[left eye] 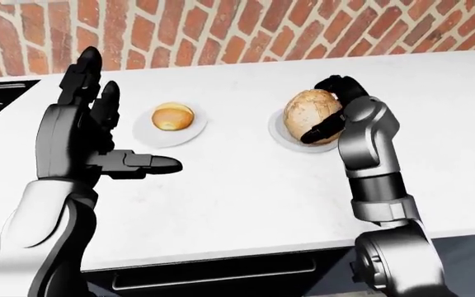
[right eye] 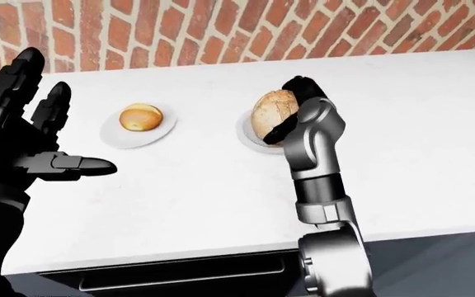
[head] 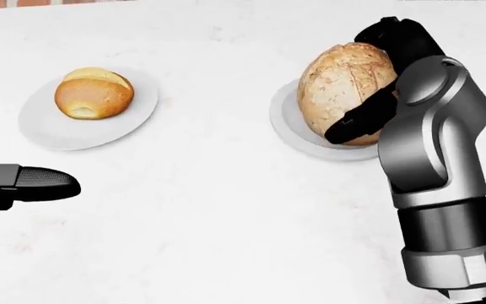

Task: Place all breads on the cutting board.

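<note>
The right hand (head: 370, 82) seemingly grips the large loaf (head: 340, 85) on its plate (head: 289, 126); left hand (left eye: 80, 139) spread open.

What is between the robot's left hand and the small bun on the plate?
Nothing visible. The left hand is open, raised above bare white counter, to the left of the bun in the left-eye view. The bun sits on its plate with no other thing in that gap. The right hand is at the big loaf.

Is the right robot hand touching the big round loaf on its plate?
Touching. In the head view the right robot hand wraps the loaf: one dark finger lies across its lower face, others curl over its top, no gap showing.
</note>
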`<state>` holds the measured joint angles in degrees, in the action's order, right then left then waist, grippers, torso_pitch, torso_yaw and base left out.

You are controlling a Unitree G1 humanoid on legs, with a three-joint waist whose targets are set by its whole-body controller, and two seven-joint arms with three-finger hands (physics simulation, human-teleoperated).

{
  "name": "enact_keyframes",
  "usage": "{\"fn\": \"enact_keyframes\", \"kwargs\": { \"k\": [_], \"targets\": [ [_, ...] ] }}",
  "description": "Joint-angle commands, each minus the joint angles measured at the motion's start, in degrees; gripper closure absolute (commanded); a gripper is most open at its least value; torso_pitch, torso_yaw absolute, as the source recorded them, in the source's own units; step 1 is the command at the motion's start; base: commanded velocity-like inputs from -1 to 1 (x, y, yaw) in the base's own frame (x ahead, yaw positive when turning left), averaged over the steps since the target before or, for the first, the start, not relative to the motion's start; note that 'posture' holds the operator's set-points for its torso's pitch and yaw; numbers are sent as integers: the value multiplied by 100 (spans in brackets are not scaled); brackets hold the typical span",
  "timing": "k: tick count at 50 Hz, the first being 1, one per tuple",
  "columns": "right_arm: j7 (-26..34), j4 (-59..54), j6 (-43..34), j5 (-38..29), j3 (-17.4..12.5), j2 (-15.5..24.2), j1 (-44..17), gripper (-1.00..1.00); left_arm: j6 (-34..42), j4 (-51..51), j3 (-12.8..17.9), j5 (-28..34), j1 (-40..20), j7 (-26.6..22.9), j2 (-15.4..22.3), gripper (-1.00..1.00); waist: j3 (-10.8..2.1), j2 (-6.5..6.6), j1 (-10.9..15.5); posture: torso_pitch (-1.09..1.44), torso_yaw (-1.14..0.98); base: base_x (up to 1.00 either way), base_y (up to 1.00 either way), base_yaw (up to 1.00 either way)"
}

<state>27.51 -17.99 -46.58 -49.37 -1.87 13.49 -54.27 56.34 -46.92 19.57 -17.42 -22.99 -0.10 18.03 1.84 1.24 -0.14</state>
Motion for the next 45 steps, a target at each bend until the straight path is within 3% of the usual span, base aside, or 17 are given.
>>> {"fn": "enact_keyframes", "kwargs": {
  "k": [1,8,10,14,21,26,32,38,45],
  "targets": [
    [-13,118,36,-17,-8,46,-145,-7,-171,-125,43,3,-117,29,66,-100,-123,12,-7,0,0,0,0,0],
    [-105,181,18,69,-73,104,-211,34,-208,-104,33,6,-110,35,83,-100,-125,4,2,0,0,0,0,0],
    [-172,251,4,138,-113,121,-268,73,-176,-123,27,3,-126,42,91,-100,-128,4,2,0,0,0,0,0],
    [-249,422,-41,254,-130,154,-299,100,-139,-117,18,10,-179,45,114,-100,-119,9,4,0,0,0,0,0],
    [55,1229,-444,228,-149,290,-238,100,53,17,7,8,-545,84,293,-100,-94,5,11,0,0,0,0,0],
    [379,1909,-755,154,-156,350,-223,100,376,352,-41,-15,-1226,111,636,-100,-77,-8,12,0,0,0,0,0],
    [581,2251,-895,66,-135,339,-200,100,991,949,-534,490,-2028,-112,1157,-100,-55,6,-1,0,0,0,0,0],
    [687,2431,-932,-11,-127,300,-149,100,593,2024,-1123,1422,-2539,-1013,1375,-100,-42,-2,11,0,0,0,0,0],
    [703,2473,-884,-16,-157,284,-105,100,-508,3405,-1337,2615,-3265,-2285,1236,-100,-58,-35,19,0,0,0,0,0]
  ]
}}
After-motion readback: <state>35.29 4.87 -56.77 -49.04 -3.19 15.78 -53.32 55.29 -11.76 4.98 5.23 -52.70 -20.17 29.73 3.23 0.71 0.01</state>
